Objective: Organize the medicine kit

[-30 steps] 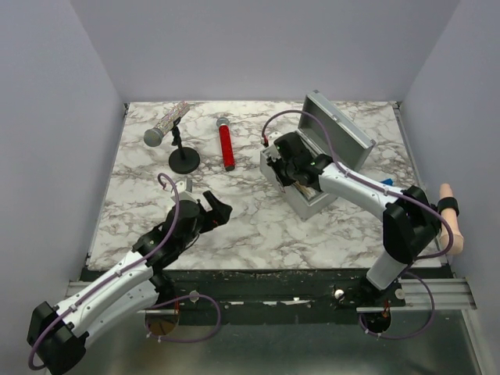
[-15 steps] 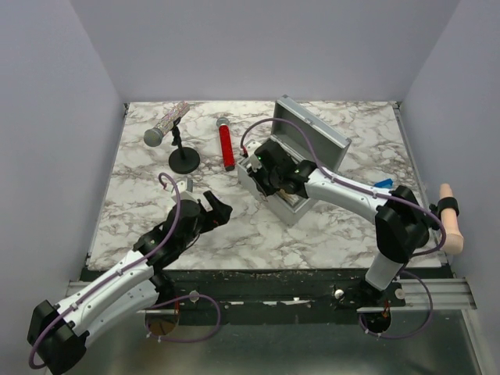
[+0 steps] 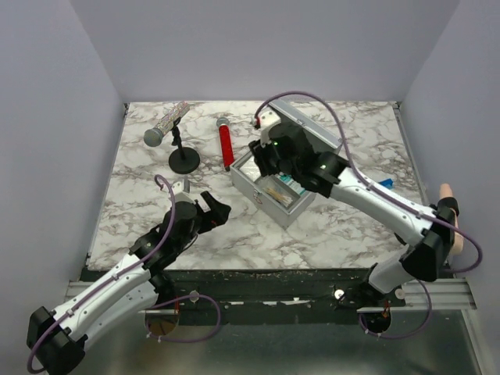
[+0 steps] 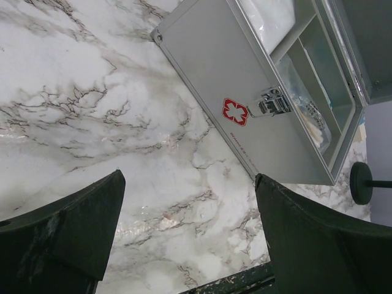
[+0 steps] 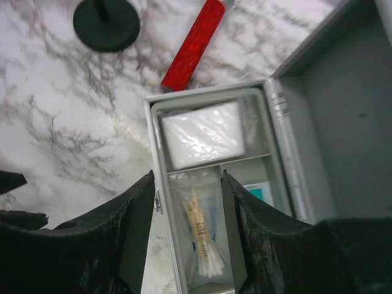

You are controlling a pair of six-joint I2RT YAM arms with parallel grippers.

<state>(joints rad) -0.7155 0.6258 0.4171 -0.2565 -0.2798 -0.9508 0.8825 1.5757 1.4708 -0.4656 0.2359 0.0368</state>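
The medicine kit (image 3: 262, 205) stands near the table's middle, a grey metal box with its lid (image 3: 312, 133) swung back. The right wrist view looks down into its divided tray (image 5: 208, 96): a white packet (image 5: 202, 133), a clear bag of swabs (image 5: 205, 242) and a teal item (image 5: 260, 191). My right gripper (image 3: 264, 162) hangs open well above the tray, its fingers (image 5: 131, 233) either side of the swab bag, holding nothing. My left gripper (image 3: 212, 211) is open over bare marble, left of the kit. Its wrist view shows the kit's front with the red mark (image 4: 234, 111) and latch (image 4: 272, 103).
A red tube (image 3: 226, 146) lies just left of the kit. A round black stand (image 3: 183, 160) carries a silver glittery microphone (image 3: 166, 125) at the back left. A small blue item (image 3: 384, 184) lies right of the kit. Walls close the table's left, back and right.
The kit slid left toward the table's middle with my right gripper on it. That gripper then opened and rose off the kit. The left arm hardly moved.
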